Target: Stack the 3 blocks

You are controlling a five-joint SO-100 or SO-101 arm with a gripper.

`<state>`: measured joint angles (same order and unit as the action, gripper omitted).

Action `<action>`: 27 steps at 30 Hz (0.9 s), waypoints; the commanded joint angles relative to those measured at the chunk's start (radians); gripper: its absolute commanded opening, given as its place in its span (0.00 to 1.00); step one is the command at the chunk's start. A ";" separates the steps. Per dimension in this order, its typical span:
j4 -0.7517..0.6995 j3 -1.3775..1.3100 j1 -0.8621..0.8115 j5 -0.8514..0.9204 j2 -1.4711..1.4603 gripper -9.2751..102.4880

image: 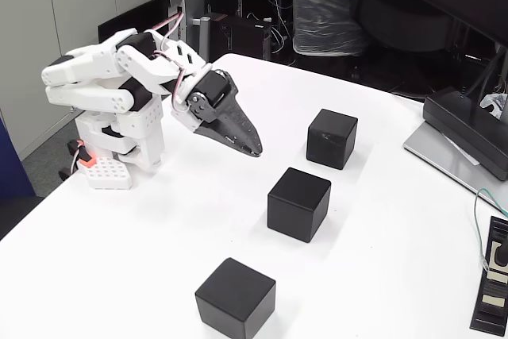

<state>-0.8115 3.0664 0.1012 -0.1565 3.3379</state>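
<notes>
Nothing is stacked yet: three blocks sit apart in a diagonal row on the white surface, far, middle and near. The gripper hovers left of them, empty, seemingly closed. Next it must open and reach one.

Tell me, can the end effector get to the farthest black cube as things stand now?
Probably yes. The end effector hangs folded near the arm's base, and only bare white table lies between it and the farthest cube. The middle cube stands apart, nearer the camera.
</notes>
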 commanded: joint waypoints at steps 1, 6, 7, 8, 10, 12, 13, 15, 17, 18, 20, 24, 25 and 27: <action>0.014 -0.011 0.002 0.003 0.003 0.08; 0.014 -0.011 0.002 0.008 0.003 0.08; 0.014 -0.011 0.002 0.006 0.003 0.08; 0.014 -0.011 0.002 0.006 0.003 0.08; 0.014 -0.011 0.002 0.005 0.003 0.08; 0.014 -0.011 0.000 -0.002 0.003 0.08; 0.009 -0.012 0.000 -0.003 0.003 0.08; 0.008 -0.012 -0.006 0.006 0.003 0.09; 0.003 -0.014 -0.006 0.008 0.003 0.09; 0.003 -0.014 -0.008 0.009 0.003 0.09; 0.003 -0.014 -0.008 0.009 0.002 0.09; -0.008 -0.035 -0.008 0.066 -0.005 0.13; -0.018 -0.041 -0.008 0.101 -0.005 0.15; -0.049 -0.055 -0.006 0.178 -0.002 0.20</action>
<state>-0.8422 3.0618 0.0936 -0.0598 3.3379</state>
